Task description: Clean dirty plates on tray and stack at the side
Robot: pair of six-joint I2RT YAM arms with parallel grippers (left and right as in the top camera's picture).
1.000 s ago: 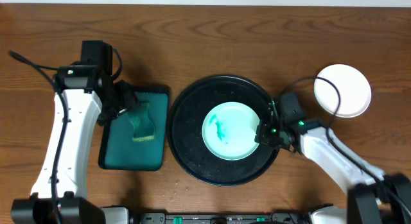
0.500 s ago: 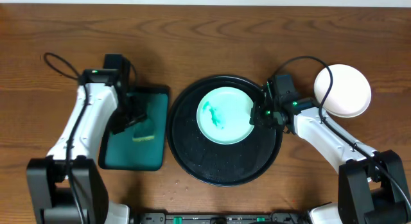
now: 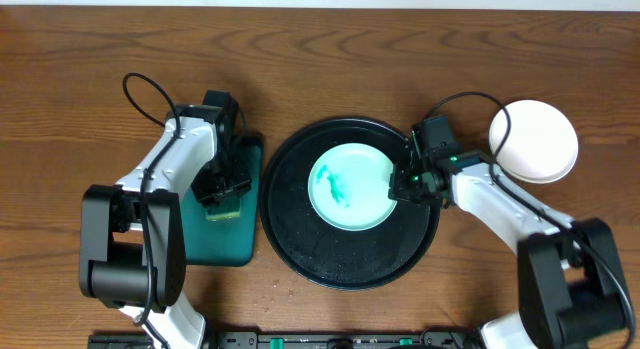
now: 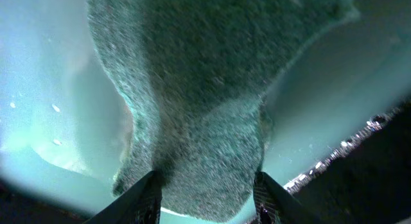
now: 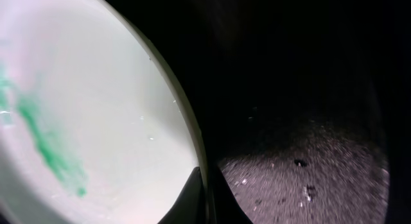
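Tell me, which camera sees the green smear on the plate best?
Overhead: the whole green smear sits in view on the plate. Right wrist shows it closer but cut off at the edge. Left wrist shows only the sponge.

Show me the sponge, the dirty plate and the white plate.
sponge point(image 4: 192, 121): left wrist view, middle of its face.
dirty plate point(image 3: 372, 175): overhead view, bare part beside the smear.
white plate point(image 3: 540, 139): overhead view, its centre.
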